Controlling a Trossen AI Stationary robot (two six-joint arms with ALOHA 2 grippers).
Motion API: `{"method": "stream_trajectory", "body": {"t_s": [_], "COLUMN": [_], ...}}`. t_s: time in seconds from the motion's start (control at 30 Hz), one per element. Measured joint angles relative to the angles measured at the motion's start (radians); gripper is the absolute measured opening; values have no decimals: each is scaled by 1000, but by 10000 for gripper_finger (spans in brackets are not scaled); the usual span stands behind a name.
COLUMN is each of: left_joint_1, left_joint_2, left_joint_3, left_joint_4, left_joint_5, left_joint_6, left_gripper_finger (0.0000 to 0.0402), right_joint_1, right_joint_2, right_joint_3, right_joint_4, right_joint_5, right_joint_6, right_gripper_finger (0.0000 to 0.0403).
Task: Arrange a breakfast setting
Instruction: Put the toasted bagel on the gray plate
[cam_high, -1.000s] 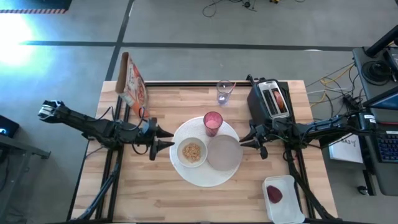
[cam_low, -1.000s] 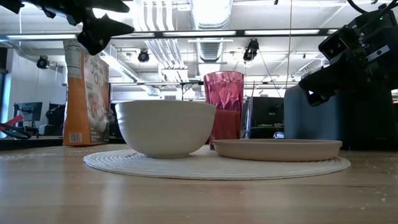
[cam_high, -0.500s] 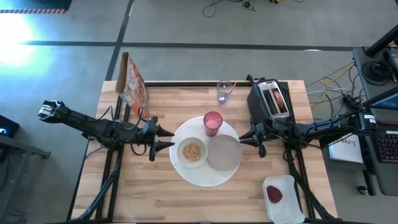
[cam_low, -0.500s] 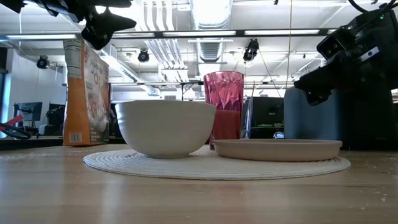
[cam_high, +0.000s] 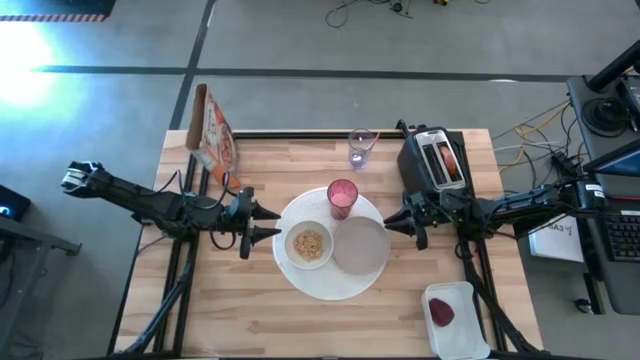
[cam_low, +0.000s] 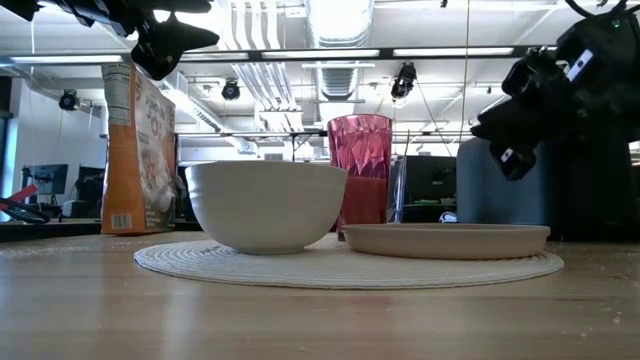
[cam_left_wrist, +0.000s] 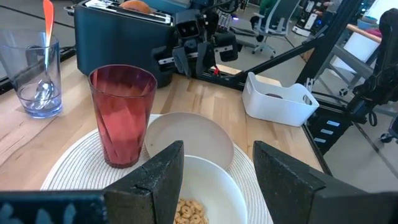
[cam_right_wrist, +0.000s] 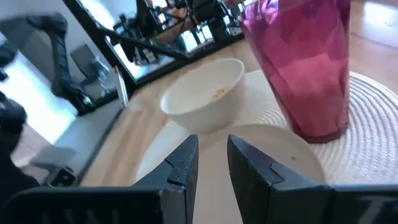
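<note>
On my wooden table (cam_high: 250, 310) the big round white placemat (cam_high: 325, 287) sat central, holding bowl (cam_high: 309, 243), pink cup (cam_high: 342, 197) and small plate (cam_high: 360, 245). My left gripper (cam_high: 270, 223) hovered at nine o'clock, fingers apart; my right gripper (cam_high: 389, 222) at three, narrowly parted, empty. Concrete floor (cam_high: 300, 40) lay beyond.

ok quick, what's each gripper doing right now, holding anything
Left gripper: open, empty, beside the small white bowl.
Right gripper: narrowly open, empty, by the small pale round plate.
</note>
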Motion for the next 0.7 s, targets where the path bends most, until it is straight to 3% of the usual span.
{"method": "stream_trajectory", "body": {"t_s": [0.27, 0.43, 0.6, 0.7], "left_joint_1": [0, 0, 0, 0], "left_joint_2": [0, 0, 5, 11], "left_joint_3": [0, 0, 0, 0], "left_joint_4": [0, -6, -15, -24], "left_joint_5": [0, 0, 0, 0], "left_joint_6": [0, 2, 18, 18], "left_gripper_finger": [176, 176, 176, 176], "right_joint_1": [0, 1, 11, 11], "right_joint_2": [-2, -2, 4, 4], "right_joint_3": [9, 125, 284, 385], "right_joint_4": [86, 90, 55, -104], "right_joint_5": [6, 31, 6, -3], "right_joint_6": [176, 203, 112, -33], "right_gripper_finger": [72, 75, 69, 70]}}
